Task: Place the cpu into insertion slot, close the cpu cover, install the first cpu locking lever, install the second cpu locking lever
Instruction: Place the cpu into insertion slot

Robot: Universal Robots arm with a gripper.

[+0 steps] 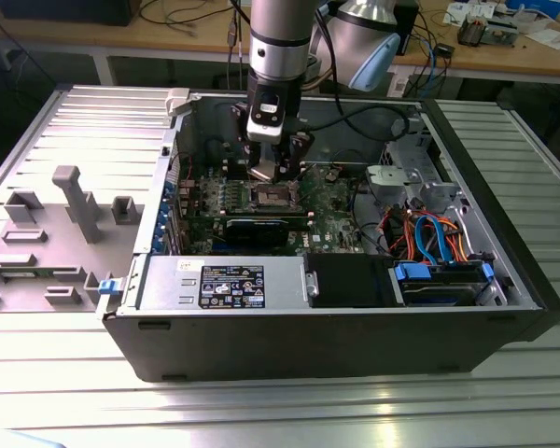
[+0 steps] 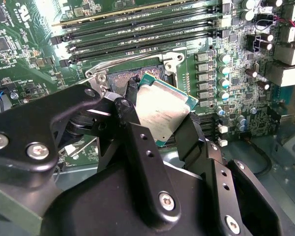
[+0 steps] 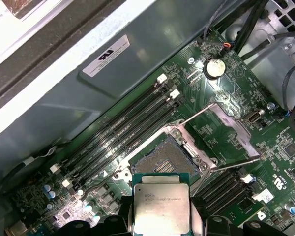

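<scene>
above the bare insertion slot [image 3: 163, 160], my gripper [image 3: 161, 220] pinches the cpu [image 3: 161, 199] by two edges, not yet touching it; i judge placement in hand, calling for a level, squarely aligned descent.

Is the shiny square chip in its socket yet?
Not yet. The tool grips the chip by its edges, above the socket, whose middle is bare.

The insertion slot [image 3: 163, 160] lies open from above; memory slots [image 3: 120, 135] flank it, the cpu cover [image 3: 234, 124] swung aside.
</scene>
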